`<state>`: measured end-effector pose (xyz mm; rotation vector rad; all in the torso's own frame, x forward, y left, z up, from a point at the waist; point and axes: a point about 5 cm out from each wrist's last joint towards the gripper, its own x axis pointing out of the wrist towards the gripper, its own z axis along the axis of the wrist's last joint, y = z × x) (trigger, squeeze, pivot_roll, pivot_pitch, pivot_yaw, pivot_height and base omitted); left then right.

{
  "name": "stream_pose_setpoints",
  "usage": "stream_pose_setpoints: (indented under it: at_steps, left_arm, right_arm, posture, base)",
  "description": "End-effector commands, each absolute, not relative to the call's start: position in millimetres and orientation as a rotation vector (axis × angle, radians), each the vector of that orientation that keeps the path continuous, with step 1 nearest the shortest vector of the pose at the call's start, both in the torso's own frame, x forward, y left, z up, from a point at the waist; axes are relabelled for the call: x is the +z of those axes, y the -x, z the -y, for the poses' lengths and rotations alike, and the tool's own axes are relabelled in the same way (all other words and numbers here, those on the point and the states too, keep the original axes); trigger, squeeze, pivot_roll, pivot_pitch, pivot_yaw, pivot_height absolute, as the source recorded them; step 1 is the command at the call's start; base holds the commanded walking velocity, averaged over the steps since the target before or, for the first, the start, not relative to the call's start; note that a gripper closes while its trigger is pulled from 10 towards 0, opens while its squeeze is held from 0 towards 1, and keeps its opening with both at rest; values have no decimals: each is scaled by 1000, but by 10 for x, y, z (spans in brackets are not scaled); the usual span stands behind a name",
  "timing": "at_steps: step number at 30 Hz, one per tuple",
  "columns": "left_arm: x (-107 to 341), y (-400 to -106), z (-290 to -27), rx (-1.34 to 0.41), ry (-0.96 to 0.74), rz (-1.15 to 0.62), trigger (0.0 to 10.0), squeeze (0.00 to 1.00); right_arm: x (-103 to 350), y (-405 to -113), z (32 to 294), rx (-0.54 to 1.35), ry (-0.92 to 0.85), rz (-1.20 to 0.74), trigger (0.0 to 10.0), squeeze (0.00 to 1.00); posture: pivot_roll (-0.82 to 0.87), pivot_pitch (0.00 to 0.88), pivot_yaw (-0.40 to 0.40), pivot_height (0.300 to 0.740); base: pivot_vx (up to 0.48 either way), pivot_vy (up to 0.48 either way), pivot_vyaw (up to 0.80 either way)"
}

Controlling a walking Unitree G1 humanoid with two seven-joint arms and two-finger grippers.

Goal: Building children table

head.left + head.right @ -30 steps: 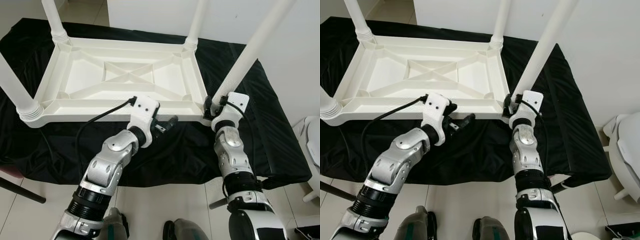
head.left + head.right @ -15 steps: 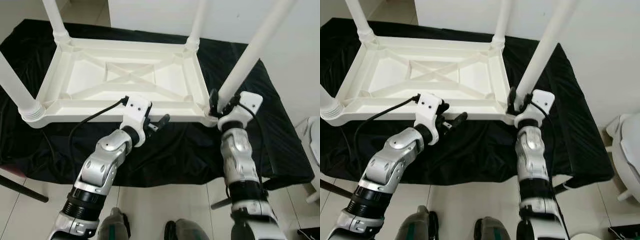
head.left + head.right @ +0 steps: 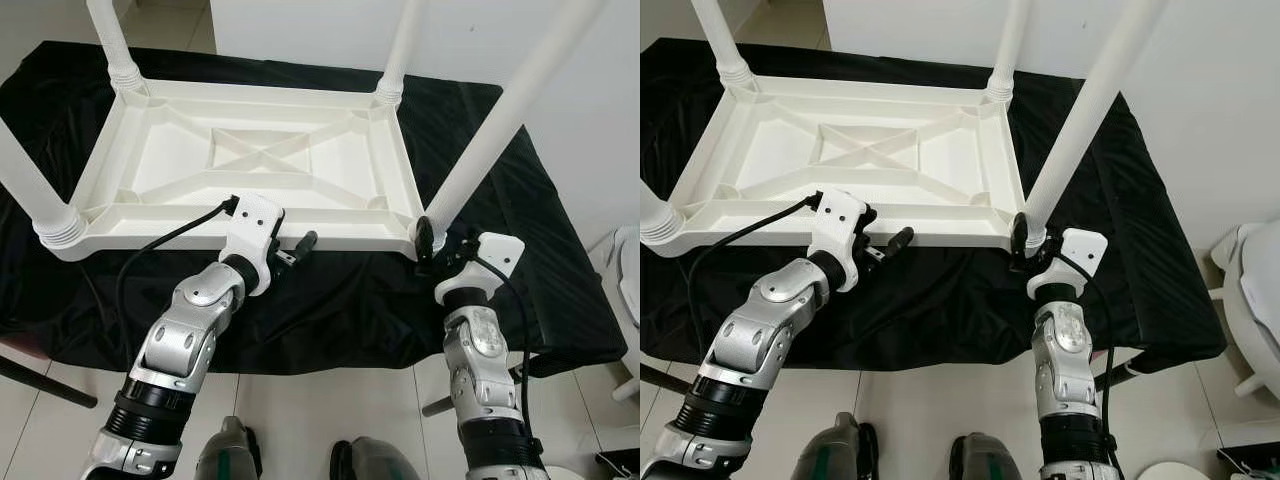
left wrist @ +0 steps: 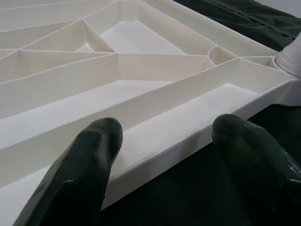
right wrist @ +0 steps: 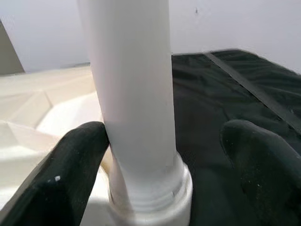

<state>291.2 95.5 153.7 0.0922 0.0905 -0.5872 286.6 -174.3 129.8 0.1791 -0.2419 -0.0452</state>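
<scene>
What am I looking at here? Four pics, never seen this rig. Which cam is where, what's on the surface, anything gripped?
It is a humanoid robot with two silver arms, each ending in two long black fingers. The two wide pictures come from a stereo camera on its head, looking down. The two close-ups come from cameras on the wrists, looking along the fingers.

In front lies a white plastic children's table, upside down on a black cloth, with four legs standing up.

The left gripper is open at the table's near rim, gripping nothing. The right gripper is open around the near right leg close to its base; one finger seems to touch the leg, the other stands clear. Nothing is clamped.
</scene>
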Motion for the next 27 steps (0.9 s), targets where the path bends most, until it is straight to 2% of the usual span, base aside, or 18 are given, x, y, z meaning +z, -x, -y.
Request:
stream_pose_setpoints:
  at_steps: [1,7,13,27]
  left_arm:
    - [1509,-2915,-940,-615,-90,-111,10000,0]
    - [1442,-2912,-983,-635,-159,-133,10000,0]
    - [1400,-2916,-1071,-680,-234,-153,10000,0]
    - [1353,-3147,-1214,-726,-449,-188,10000,0]
  right_arm:
    - [1332,-2874,1748,-2,-230,242,10000,0]
    - [1239,-2694,1658,179,-193,185,10000,0]
    - [1144,-2552,1643,249,-173,130,10000,0]
    - [1183,-2522,1524,340,-159,121,10000,0]
  posture:
    - [-95,59,-17,740]
    - [-99,57,-19,740]
    - [-100,57,-23,740]
    - [-114,37,-10,740]
  base:
    - [0,0,0]
    - [0,0,0]
    - [0,0,0]
    - [0,0,0]
